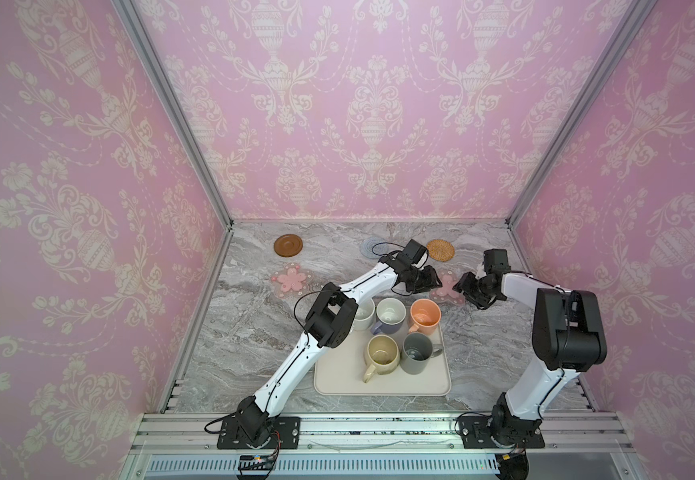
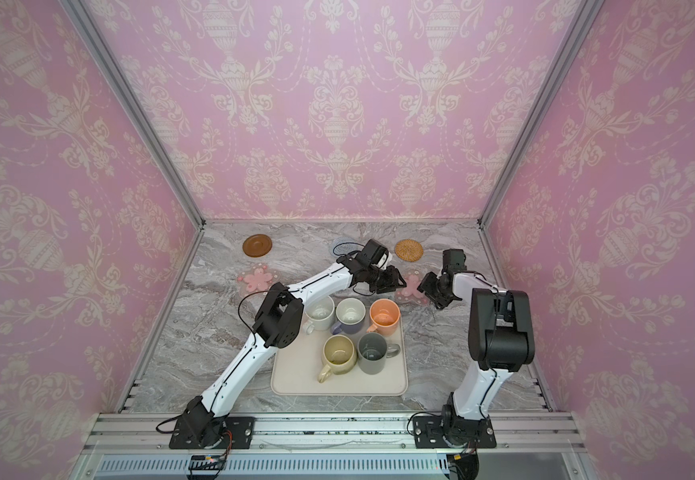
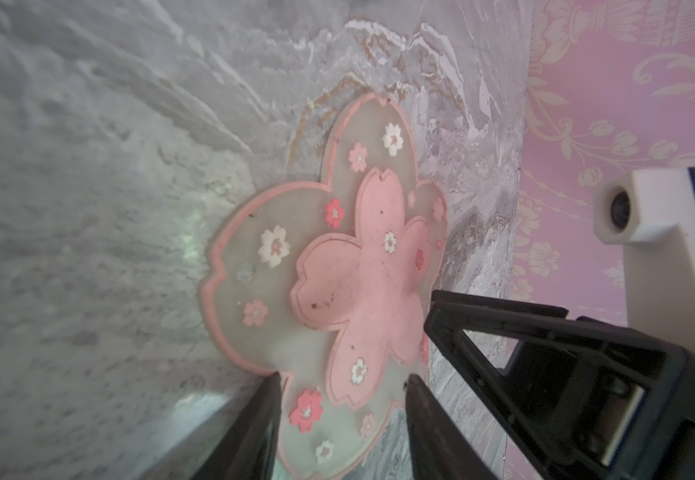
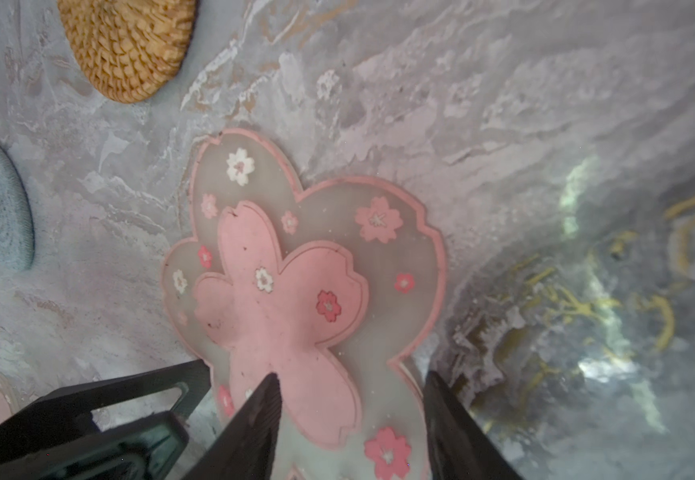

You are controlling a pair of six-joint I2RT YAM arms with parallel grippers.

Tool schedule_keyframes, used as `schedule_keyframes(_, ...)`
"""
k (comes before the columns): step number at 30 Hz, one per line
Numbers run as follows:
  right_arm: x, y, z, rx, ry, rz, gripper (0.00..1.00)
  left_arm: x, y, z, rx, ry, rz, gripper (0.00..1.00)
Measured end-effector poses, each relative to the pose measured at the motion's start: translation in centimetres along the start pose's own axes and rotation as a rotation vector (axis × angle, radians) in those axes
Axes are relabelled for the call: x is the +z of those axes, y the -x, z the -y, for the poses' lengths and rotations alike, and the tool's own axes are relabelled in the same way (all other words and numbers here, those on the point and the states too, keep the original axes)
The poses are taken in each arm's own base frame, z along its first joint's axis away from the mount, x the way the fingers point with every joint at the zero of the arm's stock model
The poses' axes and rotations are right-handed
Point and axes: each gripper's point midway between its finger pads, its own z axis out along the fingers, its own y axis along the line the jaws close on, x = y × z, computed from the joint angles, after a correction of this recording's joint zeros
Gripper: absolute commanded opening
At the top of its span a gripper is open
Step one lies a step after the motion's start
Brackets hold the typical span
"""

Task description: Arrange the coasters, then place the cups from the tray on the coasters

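Observation:
Both my grippers meet over the right-hand pink flower coaster [image 1: 447, 291], which lies flat on the marble. My left gripper [image 3: 343, 378] is open, its fingertips straddling one petal of that coaster [image 3: 358, 291]. From the opposite side my right gripper [image 4: 352, 375] stands open over another petal [image 4: 295, 299]. The other pink flower coaster [image 1: 290, 280], the brown wooden disc [image 1: 288, 244], the blue-grey round [image 1: 372, 246] and the rattan disc [image 1: 440, 249] lie farther back. The white [image 2: 320, 312], lavender [image 1: 390, 313], peach [image 1: 424, 314], cream-yellow [image 1: 381, 353] and grey [image 1: 417, 353] cups stand on the tray [image 1: 383, 384].
The left arm's elbow [image 1: 331, 316] hangs over the tray's left back corner and, in one top view, hides part of the white cup. The right arm's elbow [image 1: 568, 328] stands near the right wall. Pink papered walls close the table on three sides.

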Motion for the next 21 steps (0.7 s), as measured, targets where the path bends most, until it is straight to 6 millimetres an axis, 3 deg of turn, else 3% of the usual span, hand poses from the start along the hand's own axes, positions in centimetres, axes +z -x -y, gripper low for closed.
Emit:
schedule_keyframes(11, 0.6, 1.4, -0.3, 0.003, -0.003, -0.005, 0.57, 0.1, 0.1, 0.0, -0.008, 0.004, 0.008, 0.51)
schedule_keyframes(21, 0.6, 2.1, -0.2, 0.012, 0.002, 0.001, 0.57, 0.6, 1.5, 0.3, -0.016, -0.004, 0.059, 0.51)
